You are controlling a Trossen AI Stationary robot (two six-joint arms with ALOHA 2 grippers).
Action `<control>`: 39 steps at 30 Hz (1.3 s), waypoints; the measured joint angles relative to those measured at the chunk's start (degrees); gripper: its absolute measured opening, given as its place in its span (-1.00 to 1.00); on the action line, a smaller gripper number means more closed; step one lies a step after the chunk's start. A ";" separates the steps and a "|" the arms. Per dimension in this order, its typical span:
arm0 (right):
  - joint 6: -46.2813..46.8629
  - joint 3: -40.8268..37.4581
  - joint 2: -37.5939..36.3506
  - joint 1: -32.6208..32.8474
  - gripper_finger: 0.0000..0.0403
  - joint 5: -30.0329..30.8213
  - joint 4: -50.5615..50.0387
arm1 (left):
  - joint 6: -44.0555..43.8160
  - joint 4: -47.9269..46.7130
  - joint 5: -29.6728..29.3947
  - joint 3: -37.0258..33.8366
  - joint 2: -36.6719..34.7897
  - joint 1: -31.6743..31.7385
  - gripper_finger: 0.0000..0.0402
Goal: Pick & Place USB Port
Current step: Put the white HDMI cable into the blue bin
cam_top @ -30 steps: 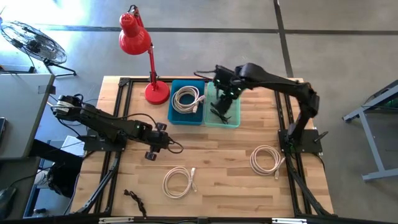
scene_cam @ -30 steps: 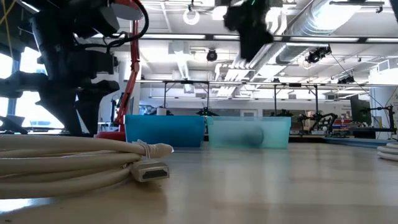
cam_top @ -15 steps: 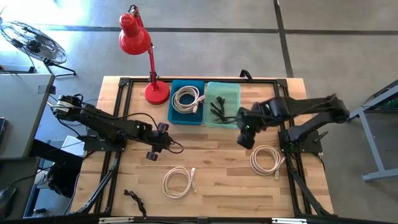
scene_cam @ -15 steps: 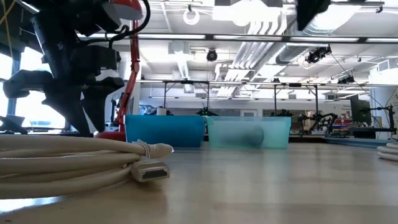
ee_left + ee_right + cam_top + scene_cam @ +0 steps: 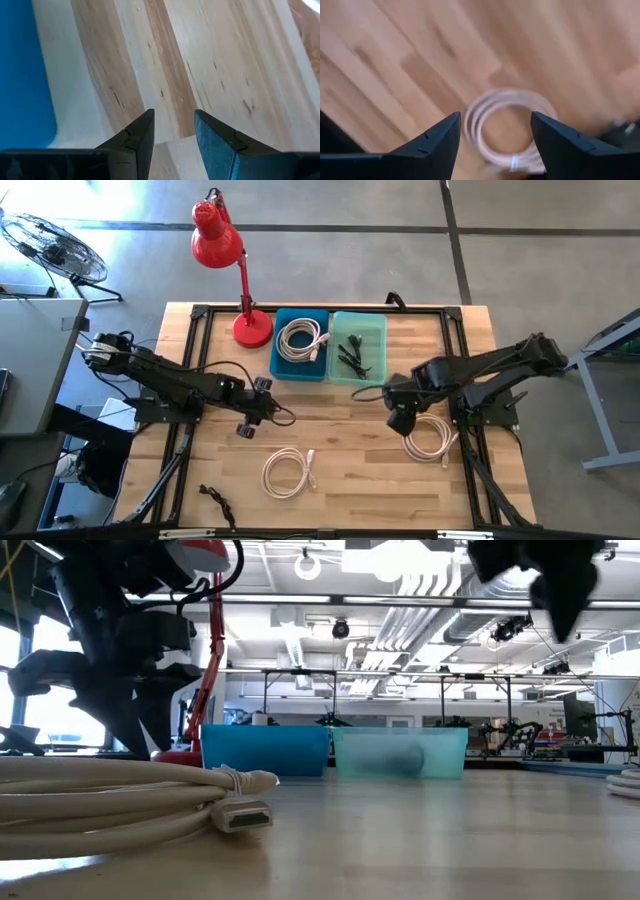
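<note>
- Wooden table (image 5: 340, 470) on a grey concrete floor carries both arms; a red desk lamp (image 5: 222, 242) stands at its far edge, its base beside the bins.
- We find a blue bin (image 5: 300, 343) holding a coiled white cable (image 5: 300, 338), and touching it on the right a teal bin (image 5: 359, 348) holding the small dark USB parts (image 5: 352, 354).
- We locate the right gripper (image 5: 398, 416) above the table, just in front of the teal bin and next to a white cable coil (image 5: 428, 436). Its fingers (image 5: 432, 142) are spread wide and hold nothing; the coil (image 5: 507, 127) lies between them in the right wrist view.
- We locate the left gripper (image 5: 268, 402) left of centre, over bare wood. Its fingers (image 5: 137, 137) stand partly apart with nothing between them.
- We note a further white cable (image 5: 288, 472) near the front centre and a small dark cable (image 5: 217, 501) at the front left.
</note>
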 joint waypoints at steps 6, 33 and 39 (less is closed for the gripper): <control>9.64 -8.17 0.00 4.26 0.17 -8.14 1.76 | -1.41 0.00 0.31 0.00 0.00 -0.01 -0.32; 32.97 -41.25 -0.72 15.83 0.04 -9.31 43.77 | -2.10 4.36 -0.08 -0.04 -0.02 -0.01 -0.32; 28.61 -40.58 -0.38 15.96 -0.76 -7.42 41.00 | -0.35 17.36 5.10 -0.04 -0.02 -0.01 -0.32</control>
